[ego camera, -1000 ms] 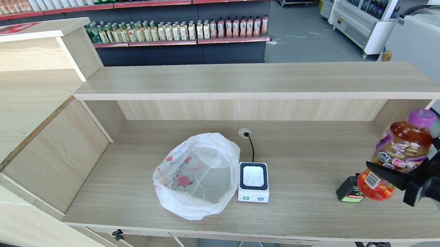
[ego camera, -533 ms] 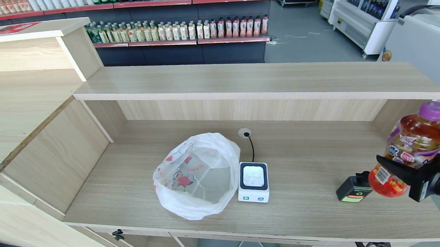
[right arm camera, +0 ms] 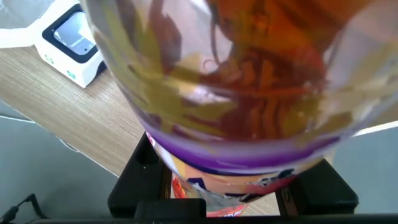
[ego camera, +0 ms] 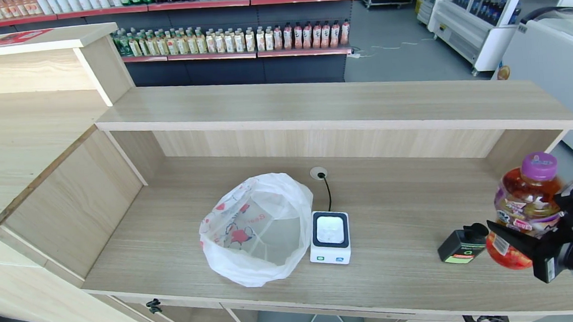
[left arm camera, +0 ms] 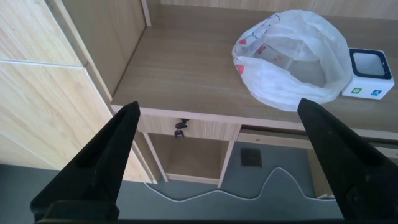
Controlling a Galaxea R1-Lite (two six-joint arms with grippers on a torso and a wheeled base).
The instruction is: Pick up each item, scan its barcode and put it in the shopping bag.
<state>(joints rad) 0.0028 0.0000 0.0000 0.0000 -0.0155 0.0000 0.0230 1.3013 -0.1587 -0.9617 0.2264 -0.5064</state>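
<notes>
Bottle (ego camera: 525, 206) stands clamped upright in the right gripper (ego camera: 520, 241) at the counter's right end, well apart from the scanner (ego camera: 329, 237) and the seemingly empty shopping bag (ego camera: 288, 195) — so scanning and bagging are both left, the black item (ego camera: 458, 247) too — while the left gripper (left arm camera: 217, 106) hangs with jaws apart.

The wooden counter (ego camera: 399, 214) is lying under the right pincer (ego camera: 519, 239) and stretching away to its left. A black cable (ego camera: 327, 191) is running into a round hole (ego camera: 318, 172) well left of the pincer. Shelves of drink bottles (ego camera: 239, 39) are standing far beyond it.
</notes>
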